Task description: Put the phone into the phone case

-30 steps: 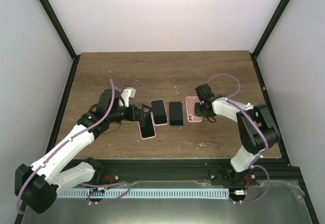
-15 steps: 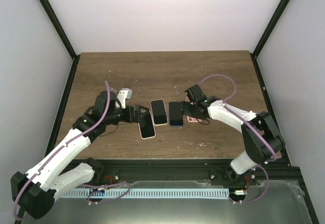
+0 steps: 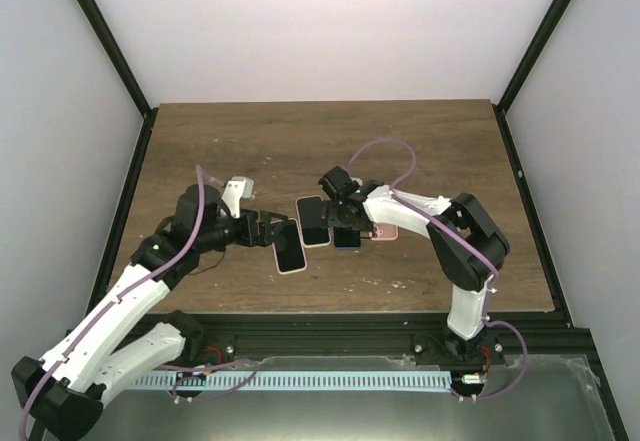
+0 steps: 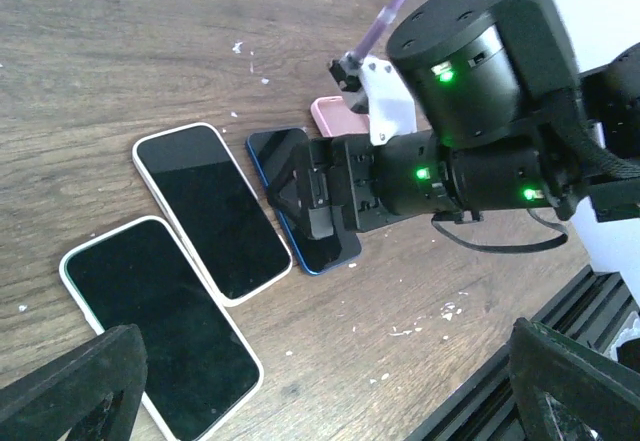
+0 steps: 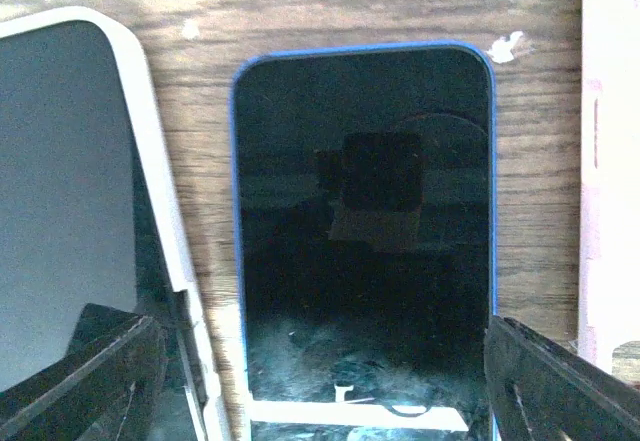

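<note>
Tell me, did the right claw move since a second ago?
Yes. In the top view, the right claw slid left, away from the pink case and over the blue-edged phone, which both stayed put.

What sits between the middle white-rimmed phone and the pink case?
The blue-rimmed phone, lying flat between the white-rimmed phone and the pink case; clearest in the right wrist view.

The pink phone case [image 4: 335, 113] lies flat, its long sides running away from the arms' bases. Just left of it, parallel and not touching, lies the blue-edged phone [image 5: 365, 211], flat with its dark screen up. Farther left of the case lie two white-rimmed phones, screens up: the nearer phone [image 4: 212, 211] slightly angled, the outer phone [image 4: 160, 326] set lower.
</note>
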